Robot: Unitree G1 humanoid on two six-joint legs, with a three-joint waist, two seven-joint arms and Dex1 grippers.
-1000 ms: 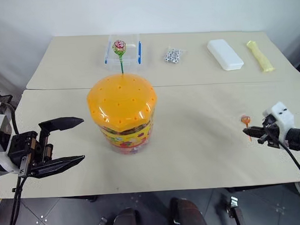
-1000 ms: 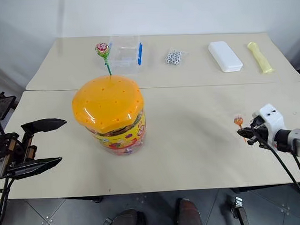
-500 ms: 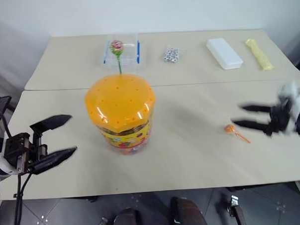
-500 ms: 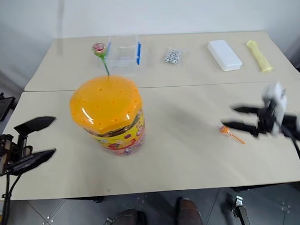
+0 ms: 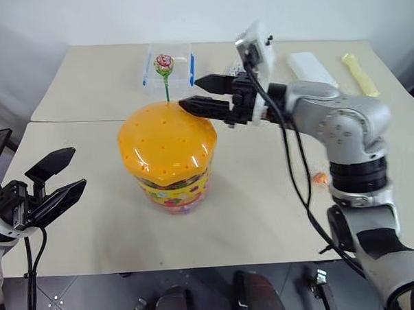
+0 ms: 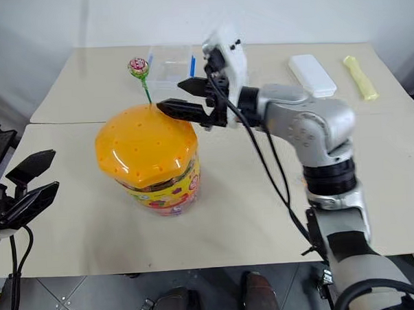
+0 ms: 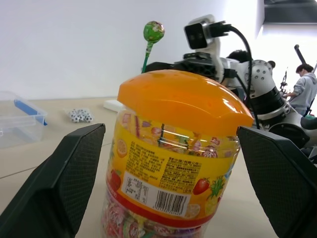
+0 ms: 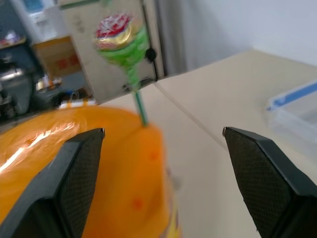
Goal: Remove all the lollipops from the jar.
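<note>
we note the jar [image 5: 168, 153] upright on the near table, left of centre, its orange lid on, with one lollipop [image 5: 164, 64] on a green stick standing up from a hole at the lid's far edge, and an orange lollipop [image 5: 319, 179] lying on the table well to the right, partly hidden behind the right arm. our right gripper [image 5: 199, 94] reaches in from the right, fingers spread and empty, tips over the lid's far right edge, just right of the green stick and apart from it. our left gripper [image 5: 57, 178] hangs off the near left of the table, fingers spread, pinching nothing, facing the jar.
</note>
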